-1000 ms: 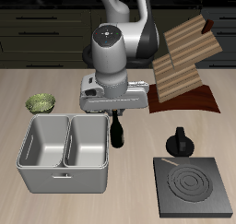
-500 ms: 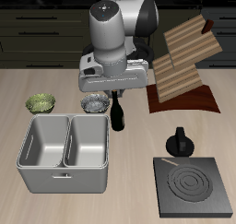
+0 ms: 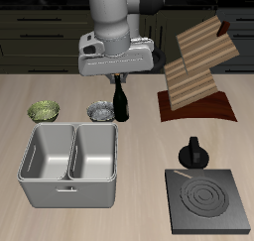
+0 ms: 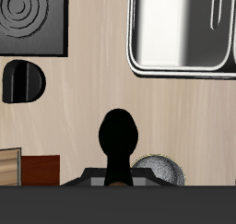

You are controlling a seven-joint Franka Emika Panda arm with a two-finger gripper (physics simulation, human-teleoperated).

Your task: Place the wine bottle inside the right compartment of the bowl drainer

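My gripper [image 3: 119, 79] is shut on the neck of the wine bottle [image 3: 120, 102], a slim near-black bottle hanging upright above the table. It hangs just behind the bowl drainer [image 3: 69, 192], a light-grey basin with two square wells, past the back rim of the right compartment [image 3: 94, 151]. Both wells look empty. In the wrist view the wine bottle [image 4: 118, 140] points down from the gripper [image 4: 118, 178], with the bowl drainer [image 4: 175, 69] farther off; the fingertips show on either side of the bottle's neck.
A small grey dish [image 3: 99, 111] sits right beside the bottle, and a green bowl [image 3: 44, 111] lies farther along. A wooden rack [image 3: 198, 66] stands at the back. A black round-knobbed object [image 3: 191, 154] and a flat black plate with spiral rings [image 3: 206, 200] are near the front.
The gripper has risen and moved back from the table's front with the bottle in its grip. The bottle now hangs higher, beside the grey dish.
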